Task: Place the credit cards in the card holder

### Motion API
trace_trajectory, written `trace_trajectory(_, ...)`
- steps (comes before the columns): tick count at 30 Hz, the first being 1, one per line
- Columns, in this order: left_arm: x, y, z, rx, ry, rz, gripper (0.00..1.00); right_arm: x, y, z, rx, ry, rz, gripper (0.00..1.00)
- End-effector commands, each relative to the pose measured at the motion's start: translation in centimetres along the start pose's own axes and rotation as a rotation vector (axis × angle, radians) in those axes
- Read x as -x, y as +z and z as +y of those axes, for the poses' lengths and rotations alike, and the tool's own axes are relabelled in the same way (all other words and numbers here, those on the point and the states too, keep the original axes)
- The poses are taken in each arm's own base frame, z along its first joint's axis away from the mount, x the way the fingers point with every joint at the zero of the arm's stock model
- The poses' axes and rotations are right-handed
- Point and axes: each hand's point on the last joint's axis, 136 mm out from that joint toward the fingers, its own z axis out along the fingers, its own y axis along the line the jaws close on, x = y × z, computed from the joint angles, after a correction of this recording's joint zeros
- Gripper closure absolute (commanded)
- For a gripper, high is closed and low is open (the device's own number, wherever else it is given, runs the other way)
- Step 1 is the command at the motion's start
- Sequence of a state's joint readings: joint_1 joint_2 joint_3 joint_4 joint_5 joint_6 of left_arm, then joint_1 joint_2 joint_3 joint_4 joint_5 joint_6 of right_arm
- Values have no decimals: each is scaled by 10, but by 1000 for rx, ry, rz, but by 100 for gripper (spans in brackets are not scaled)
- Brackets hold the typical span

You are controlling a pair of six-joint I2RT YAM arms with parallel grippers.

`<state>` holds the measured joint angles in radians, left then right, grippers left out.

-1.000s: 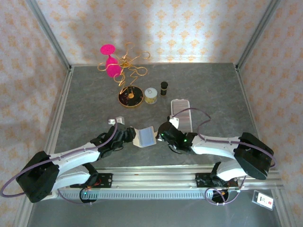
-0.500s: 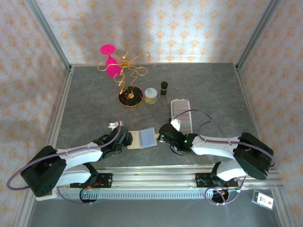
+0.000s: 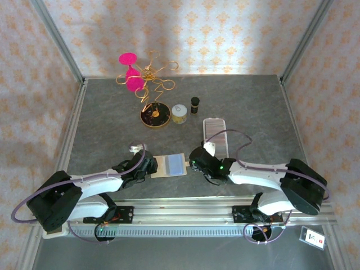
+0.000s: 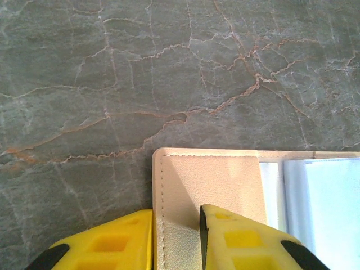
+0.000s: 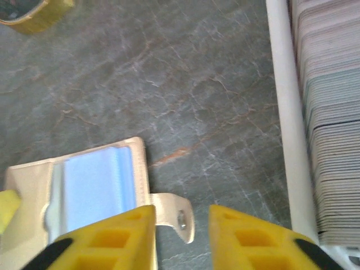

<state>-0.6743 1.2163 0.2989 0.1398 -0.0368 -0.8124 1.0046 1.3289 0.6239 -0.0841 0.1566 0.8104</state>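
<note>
Card holder [image 4: 208, 180] corner partly hidden beneath left jaws, grip unclear

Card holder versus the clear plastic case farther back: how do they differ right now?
The card holder is cream-beige and stitched; the clear case is see-through plastic with a white rim. The card holder lies opened with a pale blue card showing inside; the clear case is packed with ribbed rows. The card holder sits nearer the front edge; the clear case lies farther back, to its right. Both lie flat on the grey table.
</note>
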Motion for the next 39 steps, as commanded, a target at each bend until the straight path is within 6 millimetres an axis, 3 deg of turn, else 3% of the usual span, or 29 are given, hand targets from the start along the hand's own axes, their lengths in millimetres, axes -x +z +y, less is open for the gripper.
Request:
trace_trajectory(1, -9, 2, -1, -24, 17, 26, 74, 20, -21, 19, 53, -36, -35, 64)
trace_trajectory(7, -12, 2, -8, -67, 7, 41, 74, 19, -34, 49, 172, -52, 11, 65)
trace_trajectory(15, -13, 2, -12, -90, -5, 51, 74, -15, -5, 79, 187, -116, 116, 73)
trace_trajectory(24, -13, 1, -10, -88, -12, 49, 75, -41, 29, 66, 102, -136, 194, 71)
trace_trajectory(39, -15, 1, -14, -108, -26, 56, 75, -50, 38, 48, 24, -152, 210, 68)
